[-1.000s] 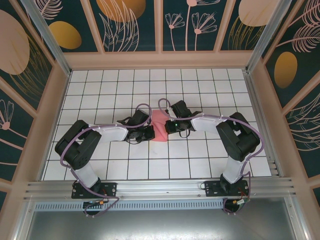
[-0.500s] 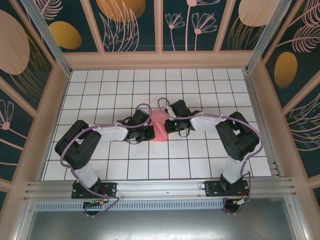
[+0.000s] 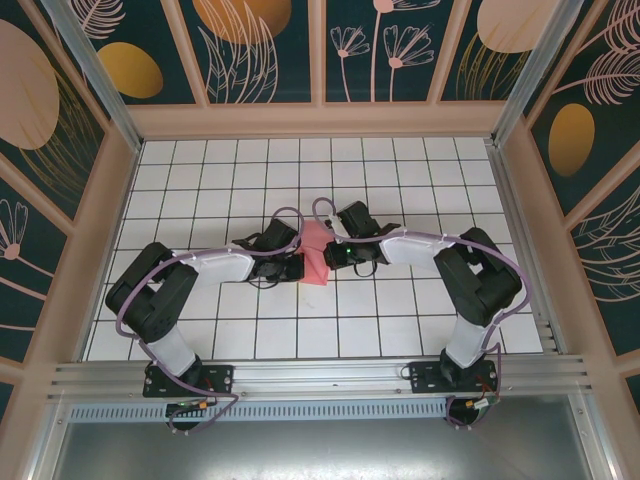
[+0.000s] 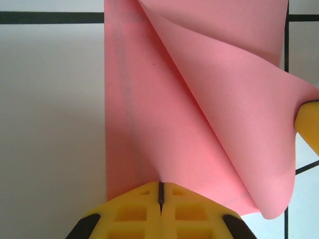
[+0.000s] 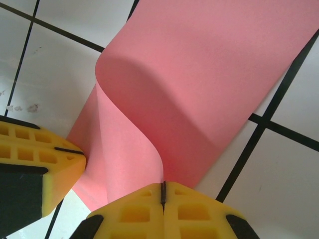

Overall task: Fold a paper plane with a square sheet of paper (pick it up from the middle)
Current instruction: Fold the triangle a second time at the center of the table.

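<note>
Currently, the square sheet of paper (image 3: 314, 252) lies at the centre of the tabletop (image 3: 200, 180), midway between its left and right edges. One layer is curled up off the flat layer beneath. The left hand (image 4: 160, 199) is pressed together, pinching the sheet's edge. The right hand (image 5: 163, 196) is likewise closed, pinching the raised curl. Both hands sit close beside each other.

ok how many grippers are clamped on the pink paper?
2. The left gripper is shut on one edge of the paper; the right gripper is shut on its lifted, curled flap, mid-table.
</note>
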Robot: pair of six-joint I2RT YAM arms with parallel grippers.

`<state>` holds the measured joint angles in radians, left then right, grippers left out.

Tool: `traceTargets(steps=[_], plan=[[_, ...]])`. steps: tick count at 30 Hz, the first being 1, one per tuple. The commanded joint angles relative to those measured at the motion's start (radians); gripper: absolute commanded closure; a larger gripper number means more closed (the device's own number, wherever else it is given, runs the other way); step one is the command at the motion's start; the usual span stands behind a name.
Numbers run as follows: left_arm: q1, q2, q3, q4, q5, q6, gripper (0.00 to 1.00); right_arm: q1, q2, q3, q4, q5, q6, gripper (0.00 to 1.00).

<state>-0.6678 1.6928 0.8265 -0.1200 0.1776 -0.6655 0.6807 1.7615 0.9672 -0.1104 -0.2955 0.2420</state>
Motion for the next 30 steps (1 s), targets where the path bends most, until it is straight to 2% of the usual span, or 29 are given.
traceTargets(steps=[1, 30], plan=[[0.004, 0.002, 0.009, -0.072, -0.024, 0.032, 0.97, 0.005, 0.019, 0.032, -0.008, 0.003, -0.001, 1.00], [0.004, 0.008, 0.011, -0.068, -0.031, 0.018, 0.97, 0.005, 0.086, 0.070, -0.018, 0.050, -0.017, 1.00]])
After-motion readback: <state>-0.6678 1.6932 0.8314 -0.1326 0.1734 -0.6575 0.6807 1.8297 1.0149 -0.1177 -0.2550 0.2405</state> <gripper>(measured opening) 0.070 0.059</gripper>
